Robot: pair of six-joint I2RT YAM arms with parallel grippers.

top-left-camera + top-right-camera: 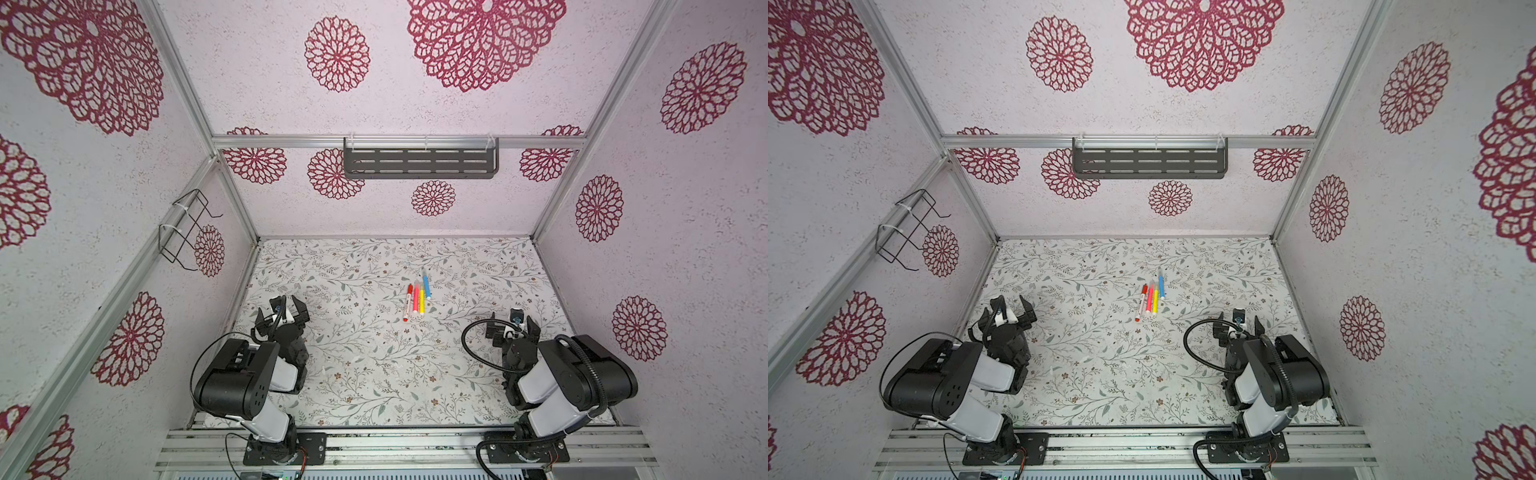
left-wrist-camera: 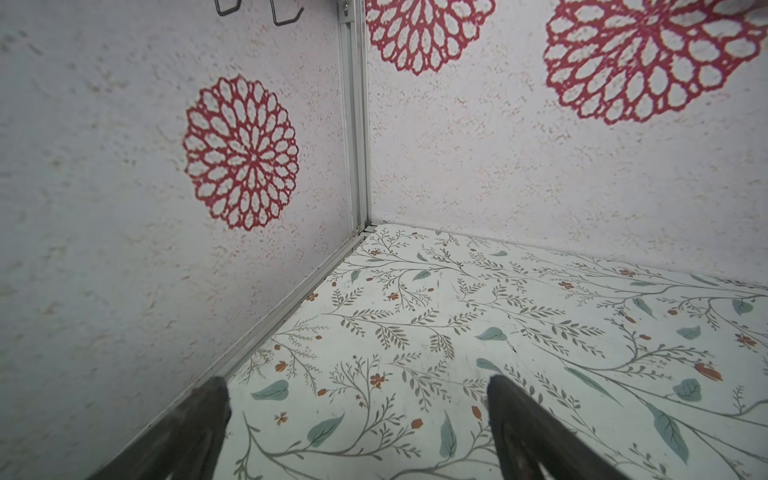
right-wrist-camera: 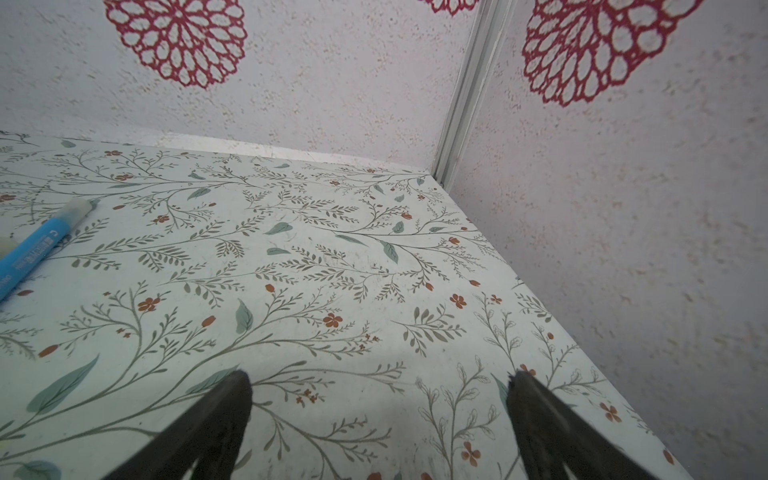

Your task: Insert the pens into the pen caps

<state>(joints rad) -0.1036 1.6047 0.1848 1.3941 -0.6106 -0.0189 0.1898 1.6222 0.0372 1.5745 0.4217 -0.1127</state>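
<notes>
Currently the pens lie side by side near the middle of the floral table, with the blue pen nearest the back edge. The left gripper and right gripper gape wide and hold nothing, each by its own side edge.

A slotted shelf hangs on the back wall, a wire rack (black) to its left.
</notes>
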